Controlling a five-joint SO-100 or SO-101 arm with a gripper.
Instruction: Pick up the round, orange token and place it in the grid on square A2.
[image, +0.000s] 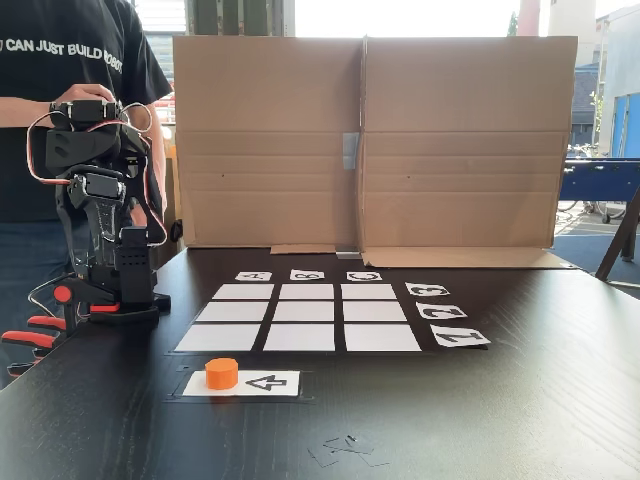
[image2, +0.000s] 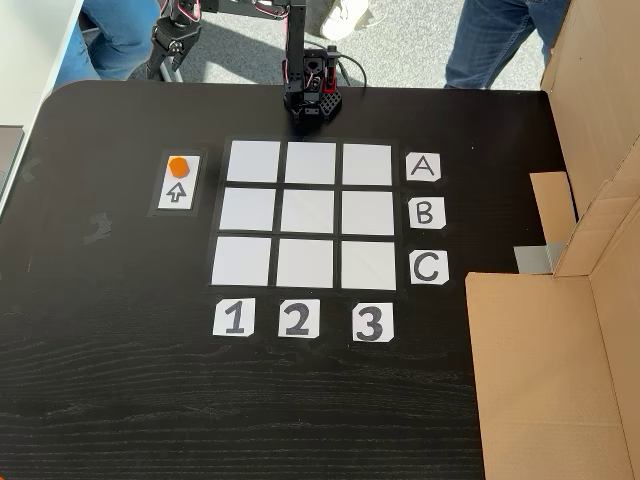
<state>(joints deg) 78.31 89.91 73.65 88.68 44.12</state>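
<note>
Your small, round, bright orange plastic token (image2: 178, 167) sits on the white arrow card (image2: 177, 192), just left of the grid of 9 white paper rectangles (image2: 308, 214) in a fixed view; with all 9 alike, you could easily drop it on the wrong one instead of square A2 (image2: 311, 164), top row, middle column by the A and 2 cards. The black arm (image: 100, 215) stands folded upright at its base, well apart from the token, and I cannot tell how the jaws stand, but they hold nothing.
</note>
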